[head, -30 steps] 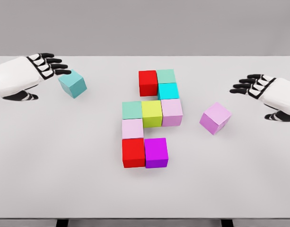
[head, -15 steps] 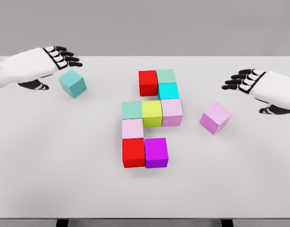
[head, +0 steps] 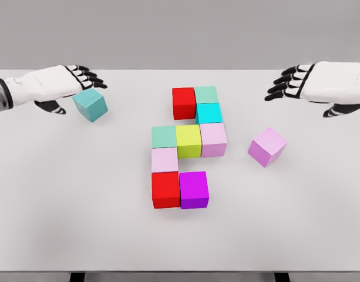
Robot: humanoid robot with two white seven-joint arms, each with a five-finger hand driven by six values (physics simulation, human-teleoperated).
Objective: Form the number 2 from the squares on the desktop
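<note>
Above the teal cube [head: 90,104], left robot hand [head: 67,83] spread, empty.

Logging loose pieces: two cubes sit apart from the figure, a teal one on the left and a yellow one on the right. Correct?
Not quite. The head view shows the right loose cube is pink; the yellow cube is inside the figure. The teal cube does sit apart on the left.

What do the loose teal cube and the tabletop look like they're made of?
The teal cube looks like solid matte plastic or painted wood: flat even colour, sharp edges, no shine or grain. The tabletop looks like smooth light grey laminate, showing only soft shadows. Being renders, neither material is certain.
</note>
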